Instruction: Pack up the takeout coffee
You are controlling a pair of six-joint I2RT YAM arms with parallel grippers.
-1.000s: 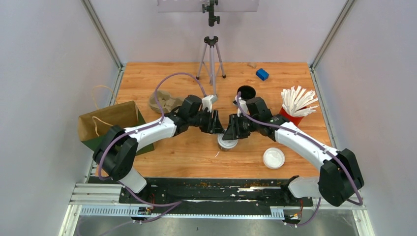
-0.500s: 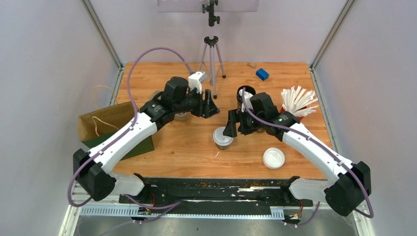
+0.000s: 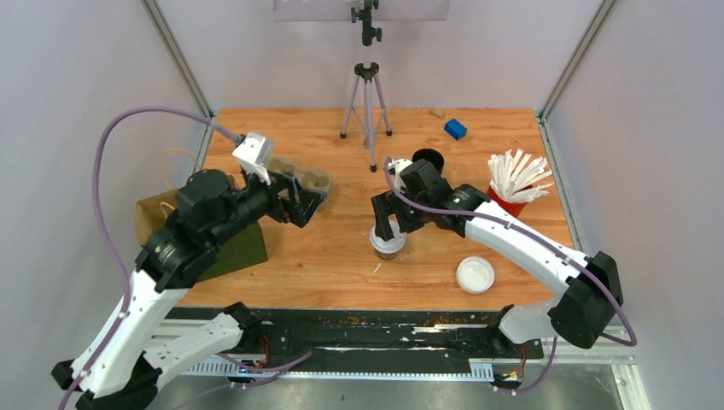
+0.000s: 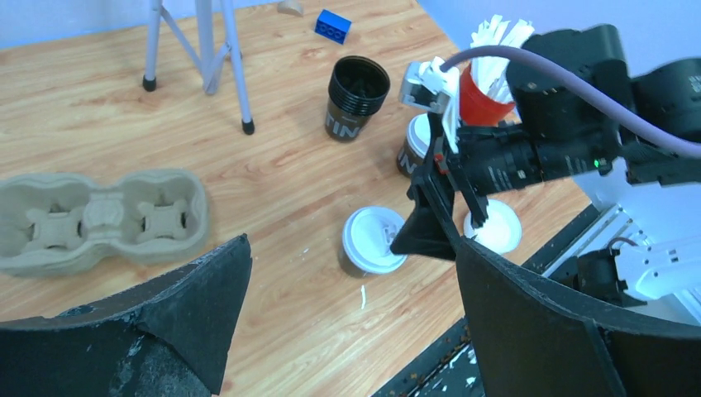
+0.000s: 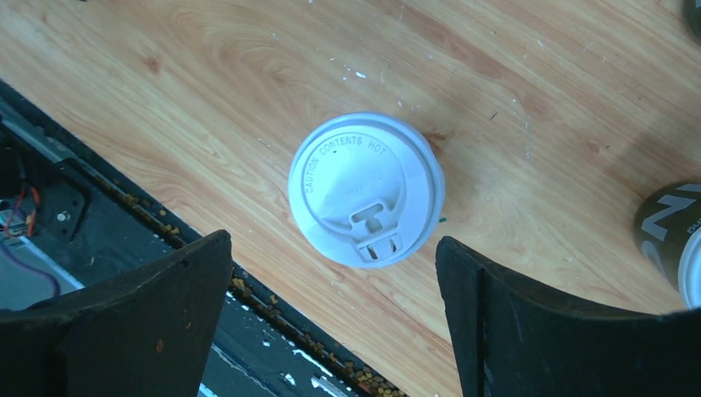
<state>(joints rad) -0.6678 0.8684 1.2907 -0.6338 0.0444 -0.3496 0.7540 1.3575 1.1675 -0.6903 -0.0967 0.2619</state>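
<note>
Now both end effectors are open, and one cup waits below

The right end effector point(image 5: 335, 318) hangs over a cup point(image 5: 366, 189) in the middle of the frame. Its fingers are spread wide and do not touch it. The left end effector point(image 4: 355, 331) is wide open too and holds nothing. The cup stands upright on the tabletop point(image 3: 324, 256) with its lid on. A second cup point(image 4: 416, 147) peeks out behind the right arm, near the black stack point(image 4: 357, 98).

The cup looks light and thin, so a hard squeeze would likely crush it. The lid might pop off. I would hold the dark sides under the lid, gently, and keep it level.

Bare wood lies all around the cup. The carrier point(image 4: 99, 219) is well apart, at the left of the left wrist view. The front edge is near, and so is a loose lid point(image 3: 475, 275).
</note>
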